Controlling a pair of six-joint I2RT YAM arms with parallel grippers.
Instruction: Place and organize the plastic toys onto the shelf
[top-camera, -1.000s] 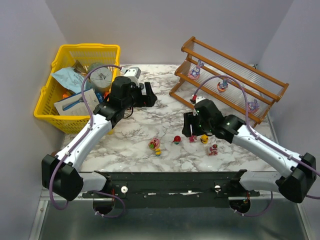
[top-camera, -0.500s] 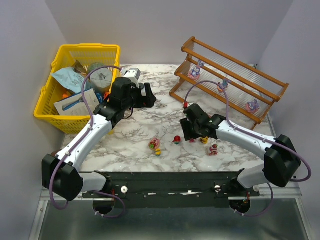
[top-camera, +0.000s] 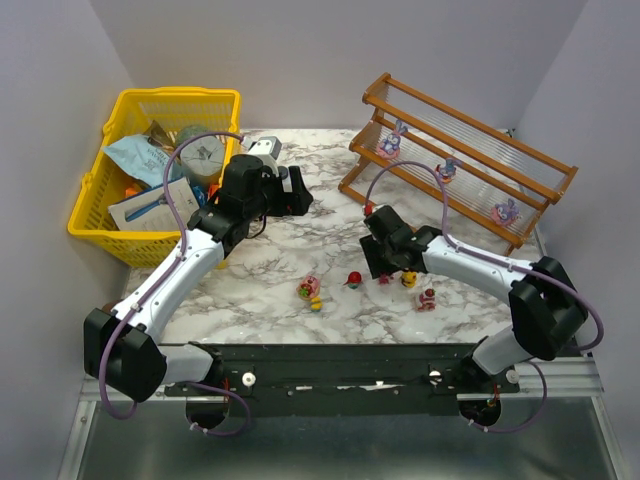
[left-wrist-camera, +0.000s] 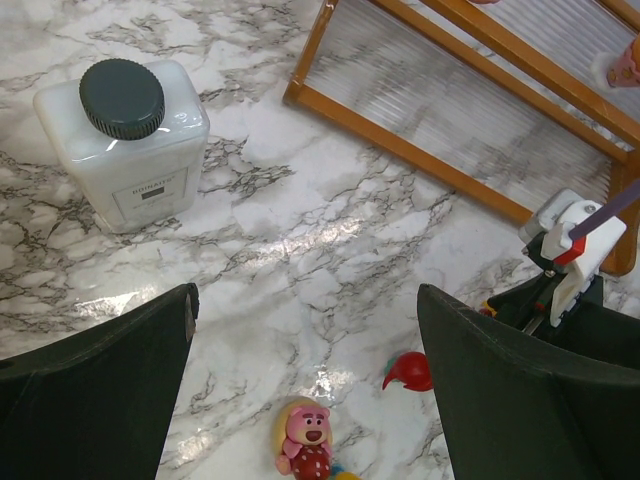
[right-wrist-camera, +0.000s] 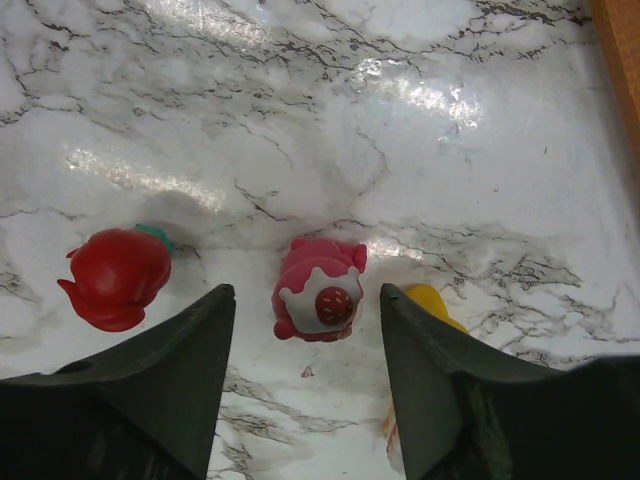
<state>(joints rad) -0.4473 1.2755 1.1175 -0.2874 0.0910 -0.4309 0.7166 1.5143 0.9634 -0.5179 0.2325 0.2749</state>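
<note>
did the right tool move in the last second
Yes. The right tool slid left, away from the shelf, and now sits open around the pink toy.

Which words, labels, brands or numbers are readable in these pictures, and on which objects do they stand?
No text can be read with certainty.
Label on the white bottle: a few printed lines, too small and blurred to read.
Packets in the yellow basket: some print visible, too small to read.
Plastic toys and shelf: no writing visible.
</note>
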